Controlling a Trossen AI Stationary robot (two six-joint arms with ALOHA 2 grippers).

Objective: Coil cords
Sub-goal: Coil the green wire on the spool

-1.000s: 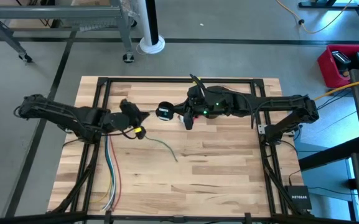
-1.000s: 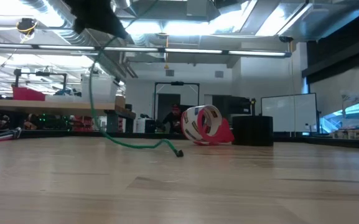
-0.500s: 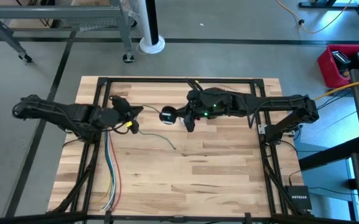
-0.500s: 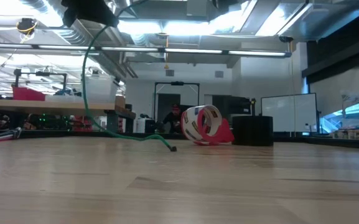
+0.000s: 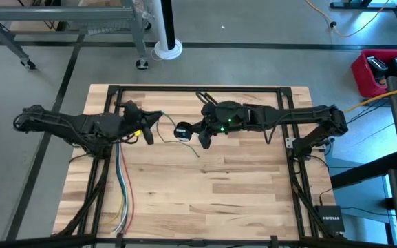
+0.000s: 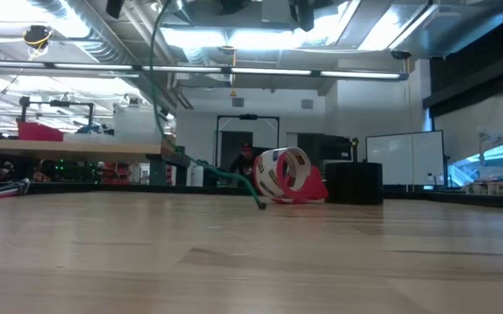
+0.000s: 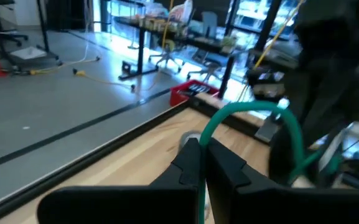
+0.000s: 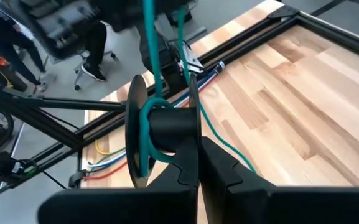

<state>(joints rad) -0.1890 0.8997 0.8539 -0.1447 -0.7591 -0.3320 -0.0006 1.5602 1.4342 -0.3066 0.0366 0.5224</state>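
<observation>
Since a second ago, the left gripper has risen and the right one has come down above the table's far half. Clamped on the green cord, the left gripper holds it just beside the black spool. Pinched on that spool, the right gripper carries several cord turns; the cord's loose end trails onto the wood below the spool.

In the low view both arms are cut off by the top edge, and the cord climbs out of the picture at 11 o'clock. In the left wrist view the cord ends in a dark blur at 3 o'clock. From above, the cord's free tip can be seen just below the spool.
</observation>
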